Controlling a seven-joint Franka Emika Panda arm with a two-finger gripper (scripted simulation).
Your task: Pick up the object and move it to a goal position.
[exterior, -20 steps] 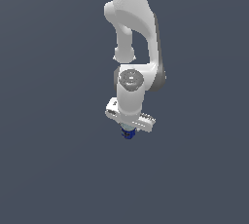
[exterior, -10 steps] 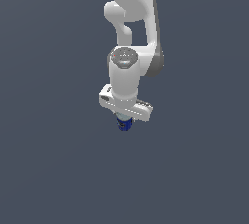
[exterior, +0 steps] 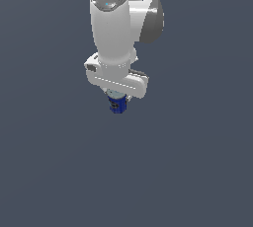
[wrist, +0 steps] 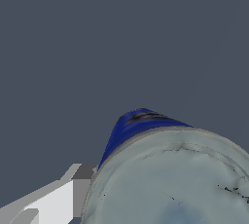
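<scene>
The object, a small dark blue can (exterior: 117, 106), hangs just under the white hand of my arm in the exterior view, lifted off the grey floor. My gripper (exterior: 118, 103) is shut on it, and the hand hides most of the fingers. In the wrist view the can (wrist: 170, 174) fills the near part of the picture: a silver-grey round top and a dark blue side with dark label marks. One white and grey finger (wrist: 63, 194) lies against the can's side there.
A plain dark grey floor (exterior: 197, 171) lies all around. No other object shows in either view.
The arm has risen and come closer to the exterior camera, carrying the can with it. The wrist has hardly turned, so the hand still faces nearly the same way.
</scene>
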